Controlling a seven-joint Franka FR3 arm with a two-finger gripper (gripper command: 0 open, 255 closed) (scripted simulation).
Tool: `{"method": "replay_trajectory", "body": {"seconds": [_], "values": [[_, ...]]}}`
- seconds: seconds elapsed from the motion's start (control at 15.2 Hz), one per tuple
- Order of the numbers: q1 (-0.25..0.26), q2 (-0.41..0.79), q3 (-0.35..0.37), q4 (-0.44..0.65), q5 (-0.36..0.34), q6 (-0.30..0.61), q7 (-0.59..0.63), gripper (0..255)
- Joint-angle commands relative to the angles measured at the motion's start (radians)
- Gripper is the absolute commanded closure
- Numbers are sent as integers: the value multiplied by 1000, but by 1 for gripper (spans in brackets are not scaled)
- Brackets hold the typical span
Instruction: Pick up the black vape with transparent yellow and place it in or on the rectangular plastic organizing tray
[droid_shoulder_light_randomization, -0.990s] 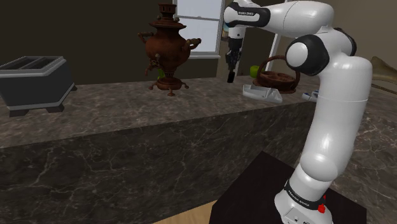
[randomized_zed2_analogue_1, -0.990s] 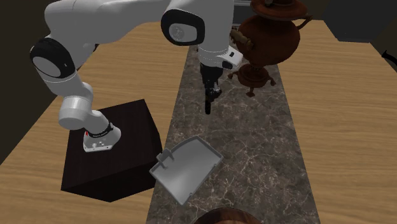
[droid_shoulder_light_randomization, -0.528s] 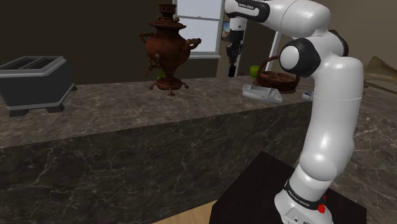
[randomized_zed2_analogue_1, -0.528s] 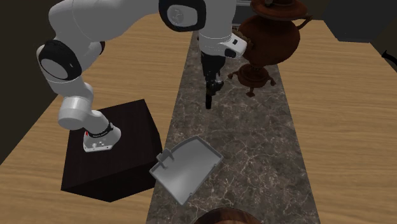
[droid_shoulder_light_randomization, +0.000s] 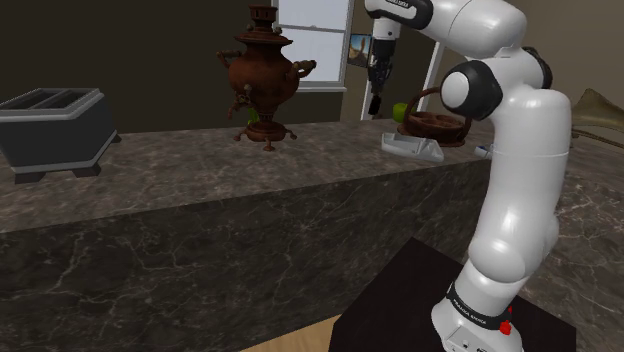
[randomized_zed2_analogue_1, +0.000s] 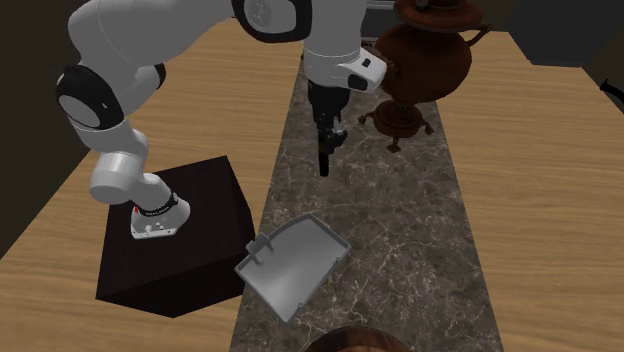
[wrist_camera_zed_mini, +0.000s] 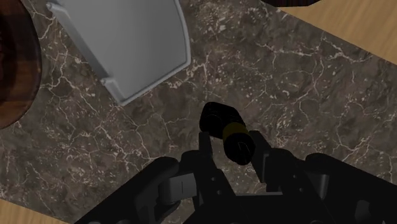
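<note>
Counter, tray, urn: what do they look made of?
Counter: polished dark stone, likely marble, by its pale veins. Tray: plain matte grey, plastic perhaps; look leaves it open. Urn: brownish metal, maybe copper, with soft sheen.

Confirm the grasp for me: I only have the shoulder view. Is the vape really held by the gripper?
Observer: Yes. In the wrist view the gripper is shut on the black vape, clasping it from both sides just past its yellow band.
Operator: Is the tray under it?
Observer: No. In the second exterior view the grey tray lies on the marble counter, nearer that picture's bottom edge than the vape, with bare counter between them.
Operator: How does the tray sit?
Observer: Askew to the counter's edges, with one corner at the edge on the side of the stand.
</note>
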Motion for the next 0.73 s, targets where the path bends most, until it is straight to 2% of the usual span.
{"method": "replay_trajectory", "body": {"seconds": [0.0,0.33,0.66], "values": [[-27,-23,-15,-20,-3,0,-45,255],[-100,-44,-54,-25,1,-14,-156,255],[-190,-27,-95,23,21,-45,-275,255]]}}
